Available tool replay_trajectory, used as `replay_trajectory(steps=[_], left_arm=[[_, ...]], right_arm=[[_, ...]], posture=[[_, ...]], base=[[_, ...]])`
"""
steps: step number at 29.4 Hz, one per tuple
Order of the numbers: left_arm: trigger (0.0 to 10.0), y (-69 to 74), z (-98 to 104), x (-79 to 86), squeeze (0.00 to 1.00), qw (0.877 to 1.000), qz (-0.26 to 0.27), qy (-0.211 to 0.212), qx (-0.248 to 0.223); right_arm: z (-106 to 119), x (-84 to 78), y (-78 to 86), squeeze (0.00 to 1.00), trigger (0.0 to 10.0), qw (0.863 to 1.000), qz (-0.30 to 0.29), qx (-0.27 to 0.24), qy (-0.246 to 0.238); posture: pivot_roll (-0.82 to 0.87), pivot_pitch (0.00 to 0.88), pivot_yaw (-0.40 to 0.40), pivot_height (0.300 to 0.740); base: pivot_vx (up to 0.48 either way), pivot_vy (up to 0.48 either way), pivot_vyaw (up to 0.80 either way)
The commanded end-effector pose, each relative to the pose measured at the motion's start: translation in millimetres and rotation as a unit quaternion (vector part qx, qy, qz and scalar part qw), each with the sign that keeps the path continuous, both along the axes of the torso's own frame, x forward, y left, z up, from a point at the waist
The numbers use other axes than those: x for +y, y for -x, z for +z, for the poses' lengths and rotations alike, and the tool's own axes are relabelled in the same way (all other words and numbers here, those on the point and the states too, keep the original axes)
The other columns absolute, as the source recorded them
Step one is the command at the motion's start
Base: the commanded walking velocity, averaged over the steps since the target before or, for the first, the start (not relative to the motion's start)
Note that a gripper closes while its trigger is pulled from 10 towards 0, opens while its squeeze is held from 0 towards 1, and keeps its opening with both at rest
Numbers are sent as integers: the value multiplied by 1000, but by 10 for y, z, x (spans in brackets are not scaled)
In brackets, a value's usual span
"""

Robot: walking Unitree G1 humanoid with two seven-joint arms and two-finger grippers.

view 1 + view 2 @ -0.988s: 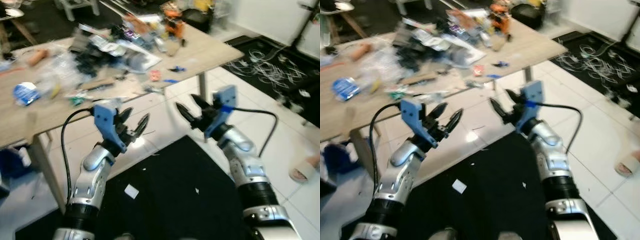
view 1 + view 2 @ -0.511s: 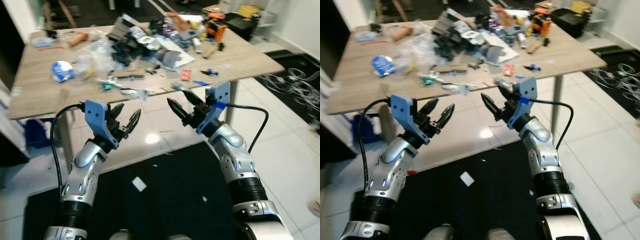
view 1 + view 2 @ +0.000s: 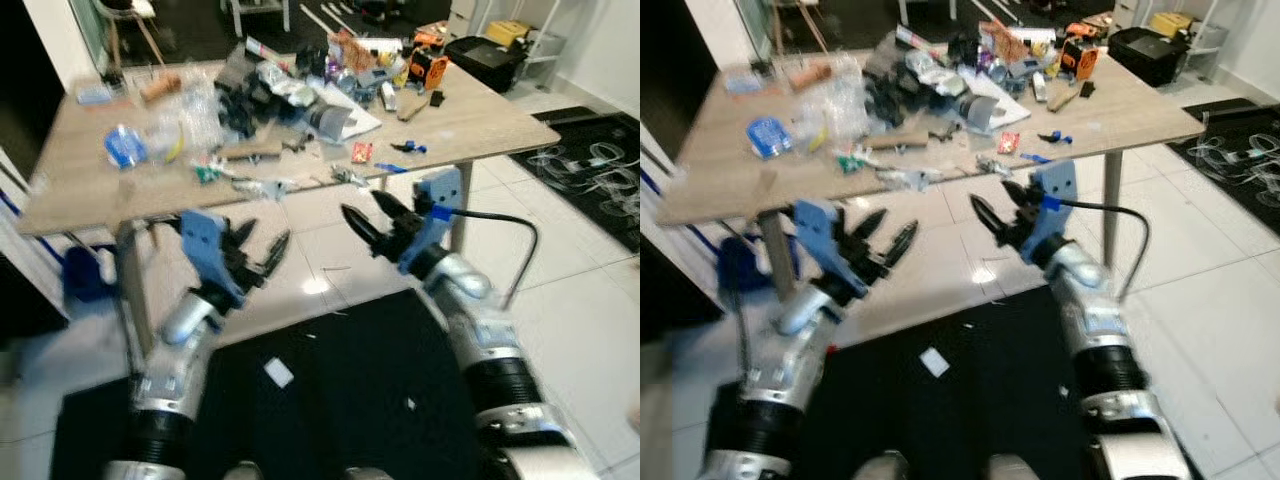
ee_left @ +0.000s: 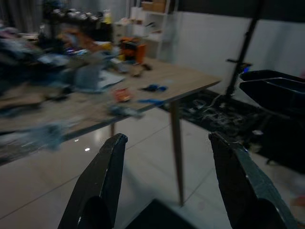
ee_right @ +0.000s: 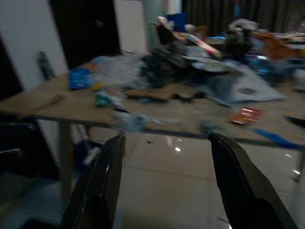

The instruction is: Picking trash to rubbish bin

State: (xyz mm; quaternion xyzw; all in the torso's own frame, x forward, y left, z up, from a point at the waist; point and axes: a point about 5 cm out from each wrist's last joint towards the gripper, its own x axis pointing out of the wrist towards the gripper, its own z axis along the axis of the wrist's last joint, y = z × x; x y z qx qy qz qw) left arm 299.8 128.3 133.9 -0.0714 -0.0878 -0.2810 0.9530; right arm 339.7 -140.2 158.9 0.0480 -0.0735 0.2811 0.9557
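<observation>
A wooden table (image 3: 480,115) stands ahead, littered with trash: a heap of wrappers and plastic bags (image 3: 290,85), a blue packet (image 3: 122,147), a small red wrapper (image 3: 361,152) and blue scraps (image 3: 405,147) near its front edge. Both arms are raised in front of the table, short of its edge. My left gripper (image 3: 262,245) is open and holds nothing. My right gripper (image 3: 362,205) is open too, level with the front edge near the red wrapper. In the wrist views the left gripper (image 4: 164,186) and right gripper (image 5: 167,186) look between spread fingers at the cluttered tabletop.
A black mat (image 3: 340,380) lies under me with a white paper scrap (image 3: 278,373) on it. Something blue (image 3: 85,275) sits under the table's left end. A black crate (image 3: 485,58) stands behind the table at right. Loose cables (image 3: 590,165) cover a dark mat at far right.
The camera has swung and steadied, so the table now sits more squarely ahead. Both grippers stay raised and open, with nothing taken hold of.
</observation>
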Motion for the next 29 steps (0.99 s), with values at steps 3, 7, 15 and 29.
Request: replay_trajectory(steps=[3, 7, 15, 29], left_arm=[[10000, 4, -51, 13, 0, 1000, 2, 3, 13], [10000, 2, -49, 17, 0, 1000, 4, 9, 13], [10000, -2, -46, 26, 0, 1000, 10, 11, 13], [10000, -12, -52, 18, 0, 1000, 7, 0, 19]], right_arm=[[-26, 21, -4, 0, 10000, 1000, 1, 10, -5], [-28, 17, -8, 0, 10000, 1000, 0, 13, -6], [-28, 12, -12, 0, 10000, 1000, -2, 14, -7], [-19, 8, -20, 0, 10000, 1000, -3, 15, -6]], posture=[[-120, 0, -36, 740], [-119, 0, -38, 740], [-119, 0, -38, 740], [-122, 0, -37, 740]], base=[[0, 0, 0], [0, 0, 0], [0, 0, 0], [0, -291, 0]])
